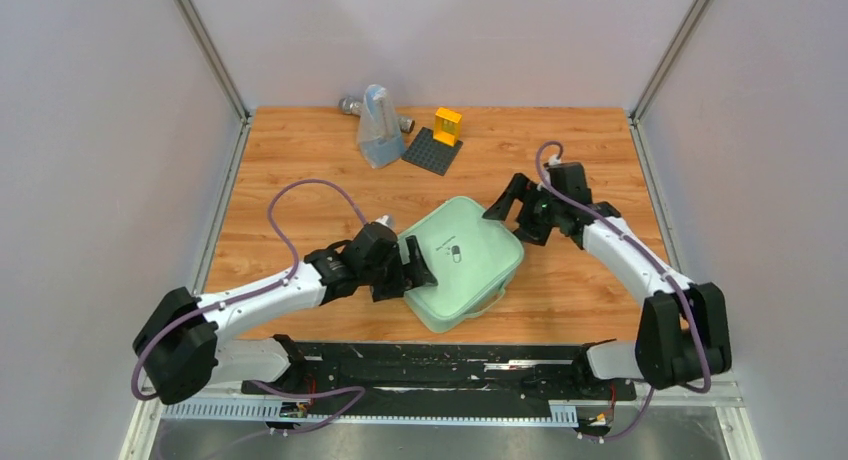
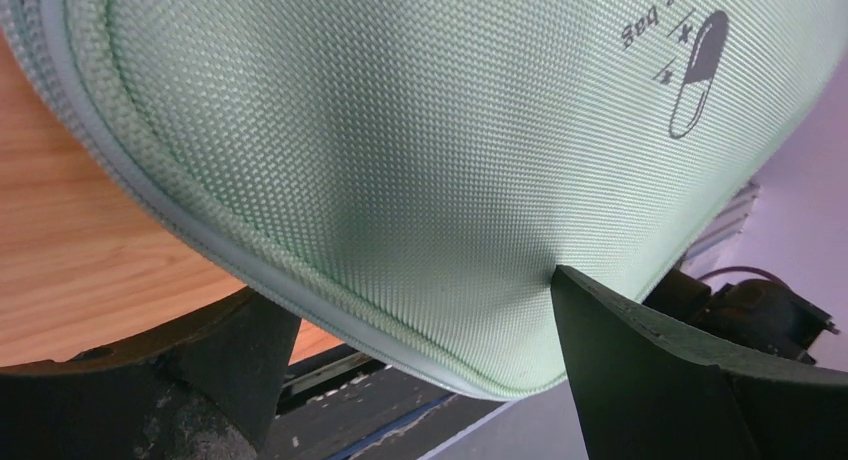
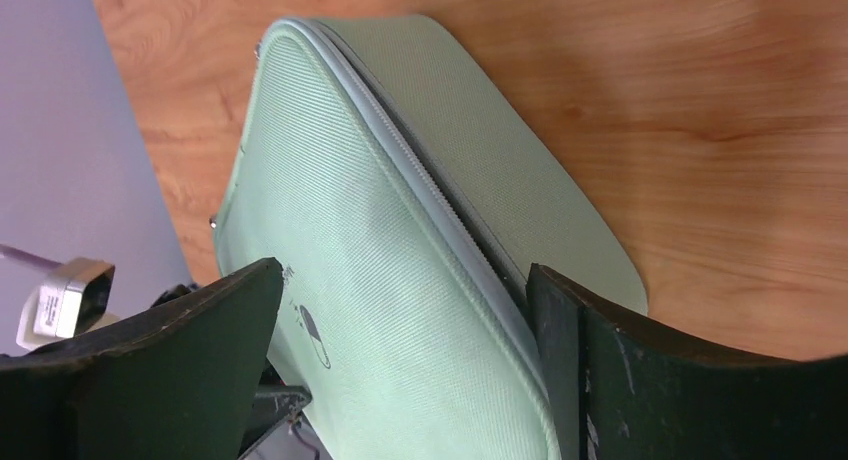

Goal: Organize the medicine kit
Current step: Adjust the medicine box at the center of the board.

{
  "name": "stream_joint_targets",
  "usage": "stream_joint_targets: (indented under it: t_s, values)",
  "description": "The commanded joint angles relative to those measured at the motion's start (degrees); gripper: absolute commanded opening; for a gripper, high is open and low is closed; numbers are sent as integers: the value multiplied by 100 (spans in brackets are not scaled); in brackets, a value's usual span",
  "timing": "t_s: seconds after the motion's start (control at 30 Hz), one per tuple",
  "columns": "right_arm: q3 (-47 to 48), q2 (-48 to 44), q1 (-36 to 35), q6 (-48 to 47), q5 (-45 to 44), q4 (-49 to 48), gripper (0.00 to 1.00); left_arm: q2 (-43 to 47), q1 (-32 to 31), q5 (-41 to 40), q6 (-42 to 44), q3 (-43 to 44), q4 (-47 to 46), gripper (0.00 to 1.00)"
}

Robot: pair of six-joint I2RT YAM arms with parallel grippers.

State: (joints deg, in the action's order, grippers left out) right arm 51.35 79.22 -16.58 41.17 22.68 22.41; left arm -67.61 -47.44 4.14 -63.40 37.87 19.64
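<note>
1. Since every place below is reckoned from it, we enter first the medicine kit (image 1: 462,265). It is a pale mint-green woven case lying flat on the wooden table (image 1: 300,180), between the two grippers.
2. Left gripper (image 1: 408,268): at the kit's near-left corner, fingers spread as wide as we see them, with that corner between them. In the left wrist view one fingertip (image 2: 650,370) meets the fabric of the lid, and the other finger sits under the zip edge. We cannot tell whether the case is squeezed.
3. Right gripper (image 1: 520,212): at the kit's far-right corner, fingers likewise spread wide. The kit's edge and zip (image 3: 440,205) run between them. One finger (image 3: 660,380) stands just beside the zip seam, but we cannot tell whether it touches.
4. Markings: a dark pill logo (image 2: 697,75) on the kit's lid. Beside it is a printed word "bag", and the letters before it are cut off at the frame's edge.
5. Behind the kit and well apart from it: a translucent bluish pouch (image 1: 378,130) and a dark grey studded baseplate (image 1: 430,155) with a yellow block (image 1: 447,125) standing on it.
</note>
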Motion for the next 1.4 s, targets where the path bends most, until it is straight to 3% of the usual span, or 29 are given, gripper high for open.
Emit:
stream_joint_targets:
  t_s: [0.0, 0.13, 0.37, 0.5, 0.6, 0.9, 1.07, 1.37]
  values:
    - [-157, -832, 547, -539, -362, 468, 96, -207, -201, -150, 14, 374, -859, 100]
    - [-564, -1575, 734, -585, -761, 823, 97, 54, -204, -370, 168, 310, -630, 100]
    - [-1367, -3080, 740, 415, -984, 1128, 100, 961, -193, -1417, 833, 377, 123, 100]
    - [-1800, -3871, 732, 909, -795, 1226, 100, 806, -60, -1674, 1551, 902, 287, 100]
    - [-2070, -4098, 734, 1129, -339, 1144, 100, 324, 312, -1311, 1991, 1289, 243, 100]
    - [-2637, -3311, 720, 1332, 1119, 86, 100, -1067, 1231, 617, 3103, 1884, -925, 100]
    - [-2320, -2420, 722, 1115, 1243, -355, 100, -1733, 1280, 1174, 3534, 2177, -1274, 100]
    - [-1395, -1257, 724, 775, 1418, -701, 100, -2539, 1300, 1469, 3706, 2523, -1437, 100]
